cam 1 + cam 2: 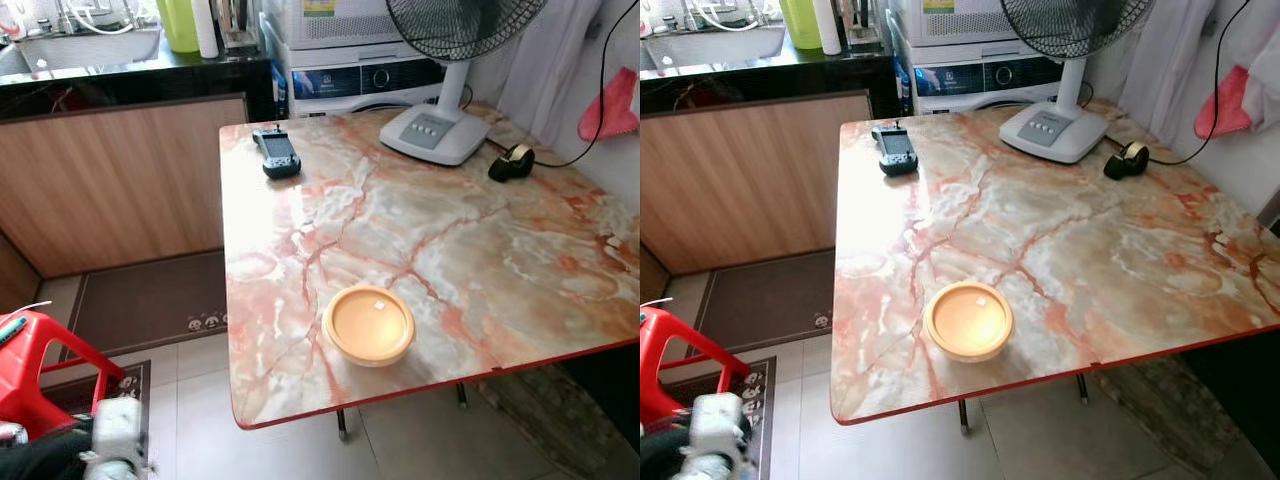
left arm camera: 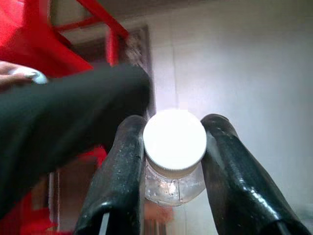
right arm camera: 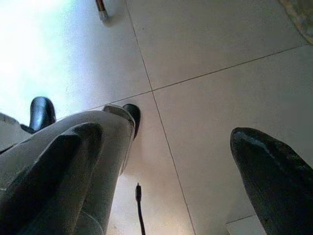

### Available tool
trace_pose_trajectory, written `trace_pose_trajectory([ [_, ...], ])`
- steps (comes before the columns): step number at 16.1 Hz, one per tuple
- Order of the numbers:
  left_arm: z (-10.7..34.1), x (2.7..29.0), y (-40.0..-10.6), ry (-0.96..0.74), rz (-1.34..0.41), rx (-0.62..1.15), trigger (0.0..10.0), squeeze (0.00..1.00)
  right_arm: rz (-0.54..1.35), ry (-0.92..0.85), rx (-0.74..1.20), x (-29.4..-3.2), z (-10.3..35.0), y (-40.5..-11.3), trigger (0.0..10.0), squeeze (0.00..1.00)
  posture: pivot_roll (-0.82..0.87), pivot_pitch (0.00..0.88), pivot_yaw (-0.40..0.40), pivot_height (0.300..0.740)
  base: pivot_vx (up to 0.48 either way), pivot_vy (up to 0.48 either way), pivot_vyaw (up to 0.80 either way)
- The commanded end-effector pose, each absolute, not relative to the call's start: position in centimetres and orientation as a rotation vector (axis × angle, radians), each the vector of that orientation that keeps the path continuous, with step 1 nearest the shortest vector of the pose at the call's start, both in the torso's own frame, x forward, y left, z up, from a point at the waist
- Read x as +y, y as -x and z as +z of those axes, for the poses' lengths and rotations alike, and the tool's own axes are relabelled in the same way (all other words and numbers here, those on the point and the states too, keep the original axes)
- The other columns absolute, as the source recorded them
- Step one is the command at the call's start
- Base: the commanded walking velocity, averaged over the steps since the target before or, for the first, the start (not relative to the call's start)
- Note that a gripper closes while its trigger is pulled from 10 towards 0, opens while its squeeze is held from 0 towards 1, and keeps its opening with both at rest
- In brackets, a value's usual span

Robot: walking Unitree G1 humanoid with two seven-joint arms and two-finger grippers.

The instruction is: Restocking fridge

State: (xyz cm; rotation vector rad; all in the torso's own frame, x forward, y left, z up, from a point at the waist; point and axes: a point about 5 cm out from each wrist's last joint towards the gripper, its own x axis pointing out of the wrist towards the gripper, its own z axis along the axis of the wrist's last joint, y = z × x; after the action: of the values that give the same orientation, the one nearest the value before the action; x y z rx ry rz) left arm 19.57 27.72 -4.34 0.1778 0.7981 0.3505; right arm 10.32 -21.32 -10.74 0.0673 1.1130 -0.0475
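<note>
In the left wrist view my left gripper (image 2: 174,128) is shut on a small clear bottle (image 2: 173,183) with a white screw cap (image 2: 174,142), one black finger on each side of its neck. The arm is held low beside a red plastic stool (image 1: 30,365), left of the table. My right gripper (image 3: 165,133) hangs open over the tiled floor with nothing between its fingers (image 3: 266,166). A round yellow lidded container (image 1: 368,323) sits on the marble-patterned table (image 1: 480,260), close to the front edge.
On the table's far side stand a dark handheld device (image 1: 276,152), a white fan base (image 1: 435,132) and a tape dispenser (image 1: 511,162). A wooden counter front (image 1: 110,185) and a brown mat (image 1: 140,300) lie to the left.
</note>
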Motion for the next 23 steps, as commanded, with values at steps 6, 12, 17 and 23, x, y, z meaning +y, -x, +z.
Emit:
trace_pose_trajectory([
  [6, -7.9, 24.5, -16.5, -0.187, 0.247, 0.976, 10.0, 0.00, -0.117, -0.109, 1.080, -21.9, -10.6, -10.0, 10.0, 0.00, 0.12, 0.000, -0.032, 0.740, 0.000, 0.000, 0.00],
  [12, -8.1, 23.9, -16.6, -0.195, 0.184, 0.967, 10.0, 0.00, -0.108, -0.114, 1.078, -21.7, -10.7, -10.0, 10.0, 0.00, 0.12, 0.000, -0.029, 0.740, 0.000, 0.000, 0.00],
  [17, -9.6, 23.5, -13.2, -0.146, 0.156, 1.060, 10.0, 0.00, -0.104, -0.100, 1.093, -21.9, -10.7, -9.7, 10.0, 0.00, 0.12, 0.000, -0.036, 0.740, 0.000, 0.000, 0.00],
  [23, -9.9, 23.9, -11.8, -0.145, 0.148, 1.099, 10.0, 0.00, -0.090, -0.090, 1.100, -22.1, -10.7, -9.4, 10.0, 0.00, 0.11, 0.000, -0.034, 0.740, -0.272, 0.000, 0.00],
])
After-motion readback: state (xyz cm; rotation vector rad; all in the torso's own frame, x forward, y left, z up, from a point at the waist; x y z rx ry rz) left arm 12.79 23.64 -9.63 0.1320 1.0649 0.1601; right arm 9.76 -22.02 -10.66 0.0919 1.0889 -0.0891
